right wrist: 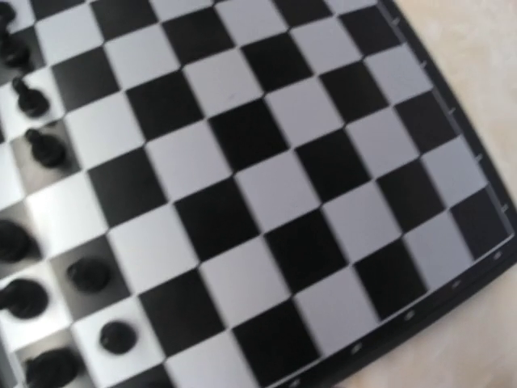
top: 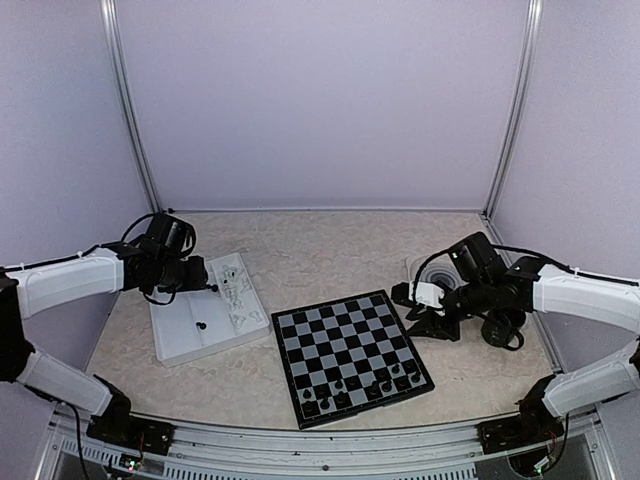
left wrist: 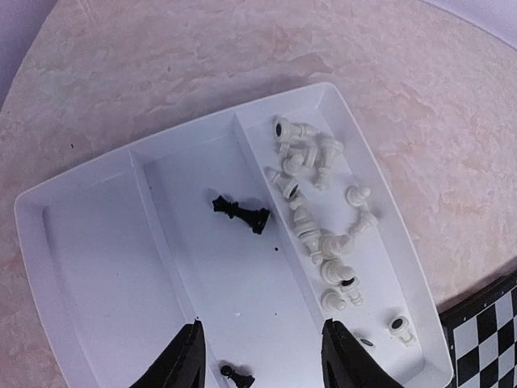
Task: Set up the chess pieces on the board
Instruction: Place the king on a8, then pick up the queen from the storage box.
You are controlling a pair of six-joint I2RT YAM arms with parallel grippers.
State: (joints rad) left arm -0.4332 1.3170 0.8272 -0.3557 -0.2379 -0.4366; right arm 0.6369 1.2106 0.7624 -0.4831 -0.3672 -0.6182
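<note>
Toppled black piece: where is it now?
Left wrist view: toppled black piece lies in the white tray's middle compartment, beside the heap of white pieces.

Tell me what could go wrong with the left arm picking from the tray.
1. The small black piece on the tray floor is tiny; closing off-centre could knock it away.
2. The other black piece lies on its side in the tray, so it may roll when gripped.
3. The white pieces lie heaped together; lifting one might drag others.
</note>
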